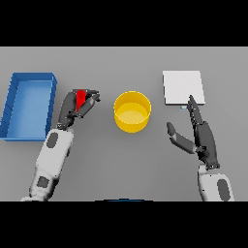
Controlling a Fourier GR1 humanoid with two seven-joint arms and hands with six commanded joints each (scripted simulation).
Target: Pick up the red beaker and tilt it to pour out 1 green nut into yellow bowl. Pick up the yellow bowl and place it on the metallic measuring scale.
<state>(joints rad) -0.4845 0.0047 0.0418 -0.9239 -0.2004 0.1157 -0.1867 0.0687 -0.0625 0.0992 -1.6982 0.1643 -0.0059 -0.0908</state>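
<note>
Two hands show — my left hand [80, 107] is curled round the red beaker [81, 98], left of the yellow bowl [132, 112]; my right hand [201, 135] is spread flat, near the scale [182, 87].

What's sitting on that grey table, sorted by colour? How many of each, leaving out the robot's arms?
Red: 1, the red beaker, held in the left hand
Yellow: 1, the yellow bowl
Blue: 1, the blue tray
Silvery white: 1, the metallic measuring scale, just beyond the open right hand
Total: 4
No green nut can be made out.
</note>
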